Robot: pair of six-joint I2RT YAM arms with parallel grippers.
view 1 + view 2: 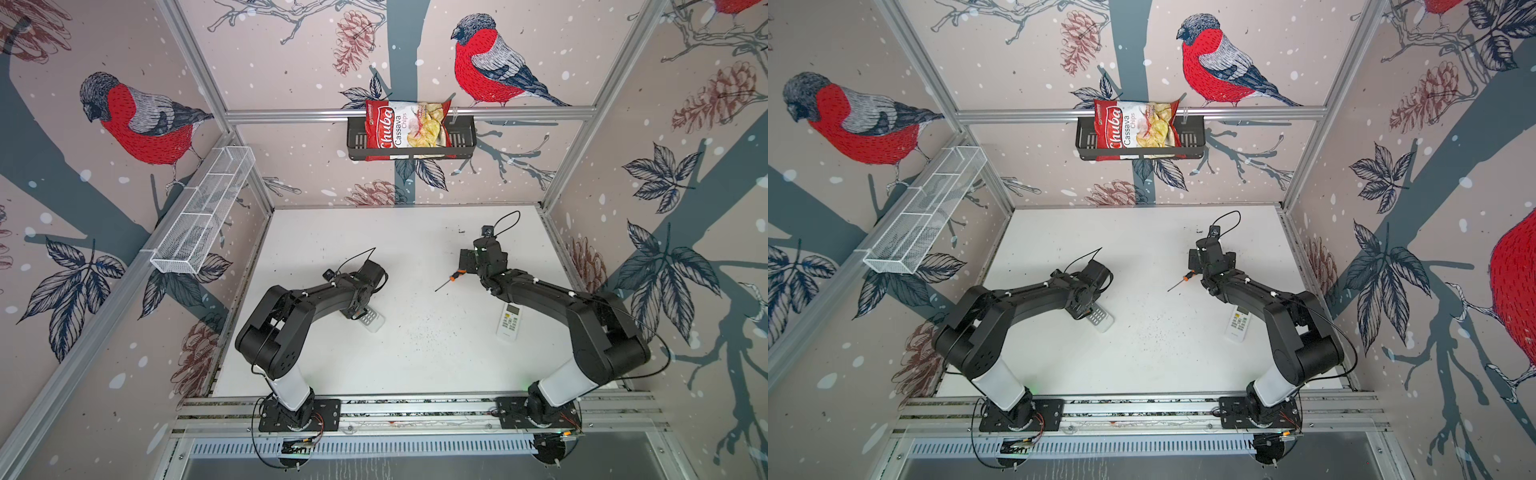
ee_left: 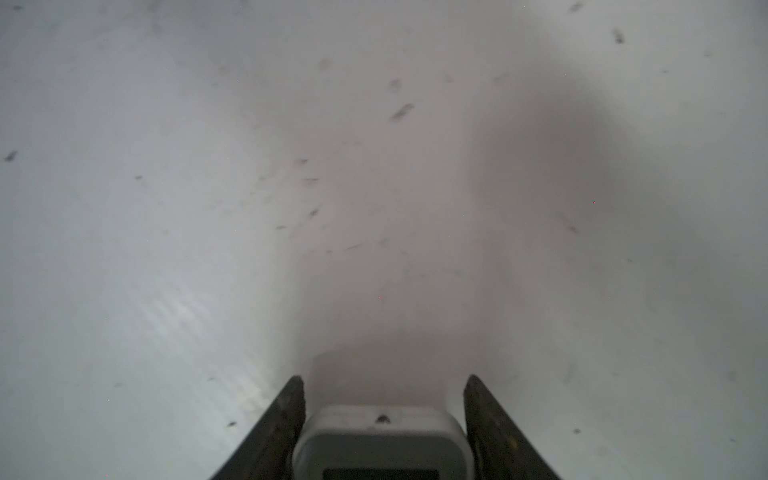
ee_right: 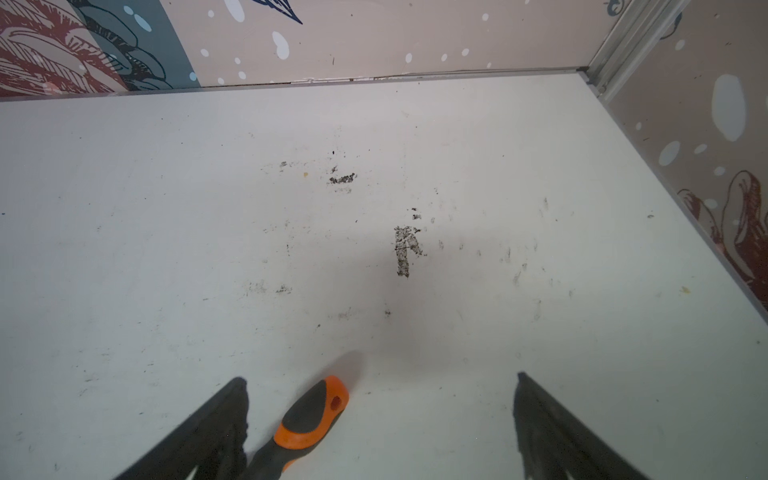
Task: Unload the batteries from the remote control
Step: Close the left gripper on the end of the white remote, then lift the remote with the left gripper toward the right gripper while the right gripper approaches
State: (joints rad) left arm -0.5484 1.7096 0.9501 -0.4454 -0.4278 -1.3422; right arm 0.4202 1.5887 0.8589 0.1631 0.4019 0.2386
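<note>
A white remote control (image 1: 372,321) (image 1: 1101,319) lies left of the table's middle, its far end under my left wrist. In the left wrist view my left gripper (image 2: 384,377) stands astride the remote's rounded end (image 2: 382,436), with both fingers against its sides. A second white remote (image 1: 508,322) (image 1: 1239,324) lies face up at the right, beside my right forearm. My right gripper (image 3: 380,378) is open above the table, and the screwdriver's orange-and-black handle (image 3: 316,415) lies on the table between its fingers, close to one of them. The batteries are hidden.
The screwdriver (image 1: 451,280) (image 1: 1183,280) points its thin shaft toward the table's middle. Dark specks dot the white table (image 1: 415,365). A black basket (image 1: 465,139) with a chips bag hangs on the back wall, and a white wire shelf (image 1: 203,216) hangs on the left wall.
</note>
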